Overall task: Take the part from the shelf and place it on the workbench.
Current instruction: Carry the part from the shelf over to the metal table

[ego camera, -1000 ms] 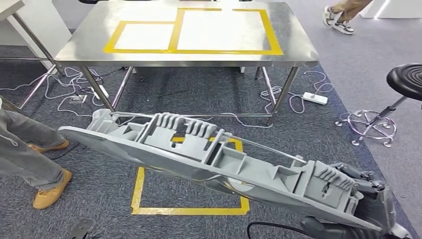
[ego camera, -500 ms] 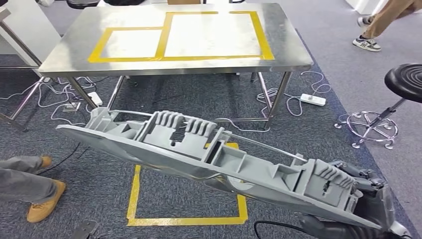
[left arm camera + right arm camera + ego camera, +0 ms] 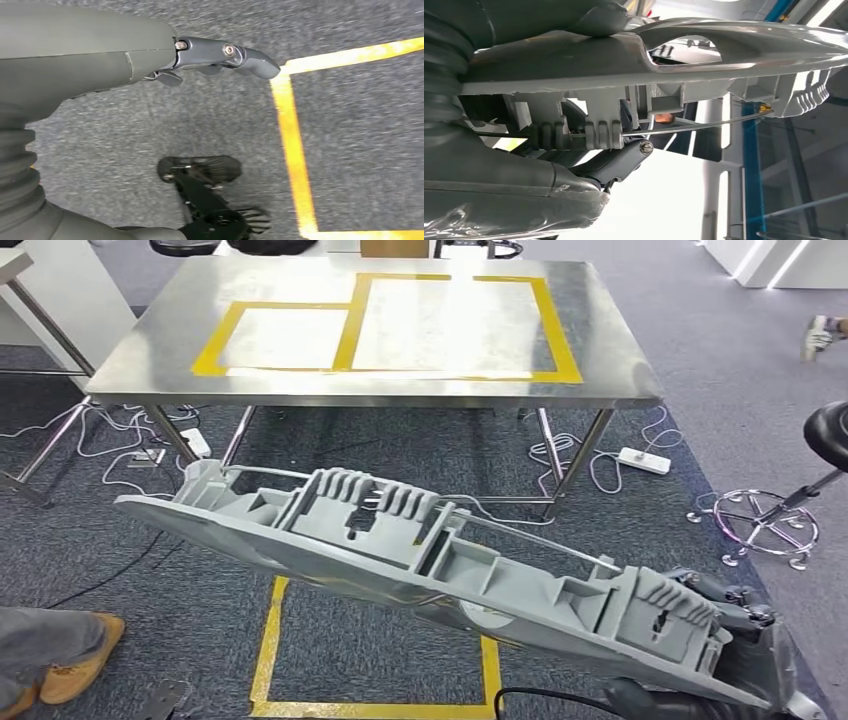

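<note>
A long grey ribbed plastic part (image 3: 420,555) with a thin metal rod stretches from lower right to middle left in the head view, tilted, its left end higher. My right hand (image 3: 730,625) grips its right end; in the right wrist view the part (image 3: 664,55) lies clamped between thumb and fingers (image 3: 624,160). The steel workbench (image 3: 130,360) with yellow taped rectangles stands ahead, beyond the part. My left hand (image 3: 220,55) hangs over the carpet with fingers extended, holding nothing.
A yellow taped square (image 3: 270,650) marks the grey carpet below the part. Cables and a power strip (image 3: 643,460) lie under the bench. A black stool (image 3: 800,480) stands at right. A person's shoe (image 3: 70,660) is at lower left, another foot (image 3: 820,335) far right.
The camera has shifted, so the workbench sits lower and further right in the picture. The person at lower left has stepped back. The part stays in my right hand.
</note>
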